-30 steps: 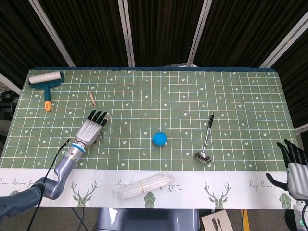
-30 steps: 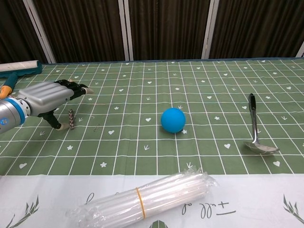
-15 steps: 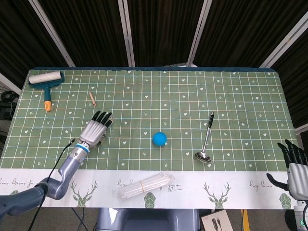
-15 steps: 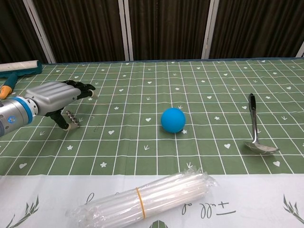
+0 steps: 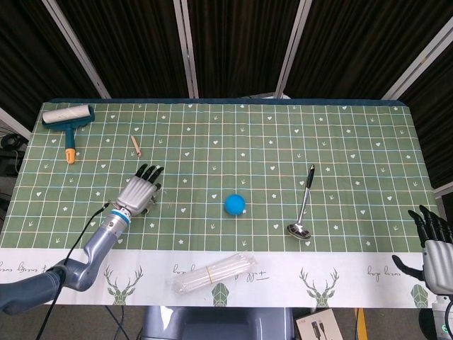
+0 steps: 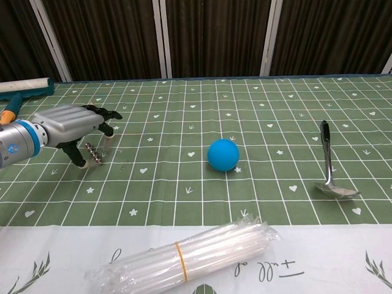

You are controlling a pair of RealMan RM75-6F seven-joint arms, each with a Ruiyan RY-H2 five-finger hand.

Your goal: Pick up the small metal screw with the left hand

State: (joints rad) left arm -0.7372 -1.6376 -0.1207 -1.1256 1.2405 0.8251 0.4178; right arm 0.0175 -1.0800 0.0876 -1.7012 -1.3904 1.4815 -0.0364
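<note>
The small metal screw point(image 6: 93, 154) lies on the green checked cloth at the left, slanted, under my left hand point(image 6: 67, 125). The thumb point(image 6: 78, 160) is down beside the screw's left side. One fingertip point(image 6: 109, 139) bends down to the cloth just right of it. The screw stays on the cloth, and I cannot see a pinch on it. In the head view the left hand point(image 5: 138, 193) covers the screw. My right hand point(image 5: 433, 244) sits off the table's bottom right corner with its fingers apart, holding nothing.
A blue ball point(image 6: 222, 154) sits mid-table, with a metal spoon point(image 6: 327, 162) to its right. A banded bundle of clear straws point(image 6: 184, 257) lies near the front edge. A lint roller point(image 5: 69, 120) and a small wooden stick point(image 5: 136, 146) lie at the far left.
The left hand shifted slightly right over the screw, and its fingers curled down toward the cloth. The screw turned from straight to slanted beside the thumb. The right hand stayed still.
</note>
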